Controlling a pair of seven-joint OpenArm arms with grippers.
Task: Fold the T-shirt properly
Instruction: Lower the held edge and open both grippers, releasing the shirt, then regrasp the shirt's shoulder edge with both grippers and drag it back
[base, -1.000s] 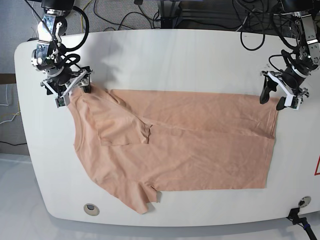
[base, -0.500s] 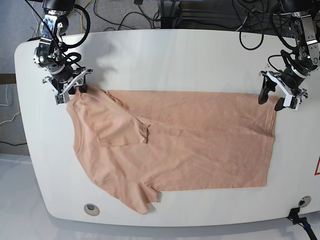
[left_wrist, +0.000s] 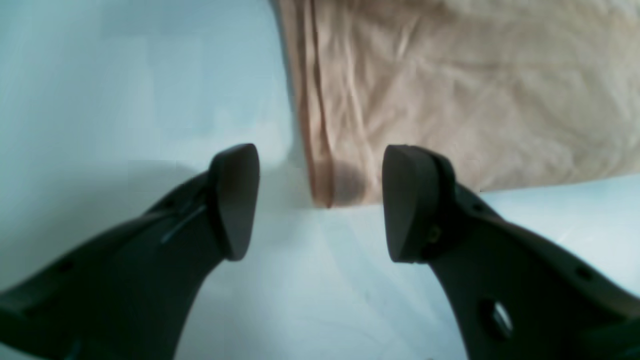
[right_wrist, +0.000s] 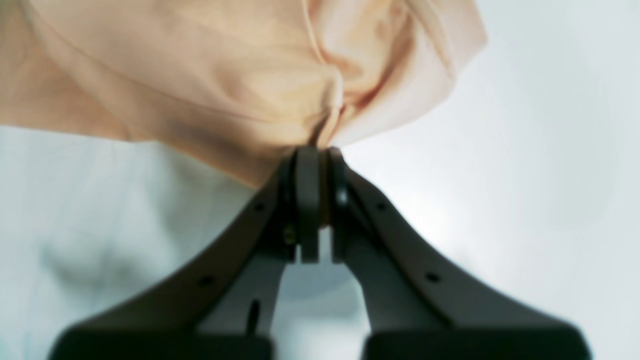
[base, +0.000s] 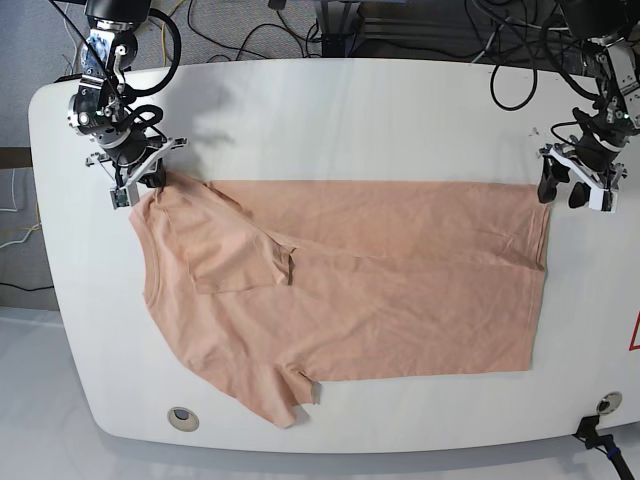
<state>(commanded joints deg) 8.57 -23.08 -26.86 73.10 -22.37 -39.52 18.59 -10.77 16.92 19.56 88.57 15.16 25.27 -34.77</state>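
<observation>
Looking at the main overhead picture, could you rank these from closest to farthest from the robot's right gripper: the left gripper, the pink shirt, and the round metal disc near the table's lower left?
1. T-shirt: pinched in the right gripper.
2. Round metal disc: well below, near the table's lower-left edge.
3. Left gripper: farthest, across at the shirt's other upper corner.

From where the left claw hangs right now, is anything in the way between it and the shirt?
Nothing visible blocks it: the left gripper is open, and the near corner of the T-shirt shows between its fingers.
</observation>
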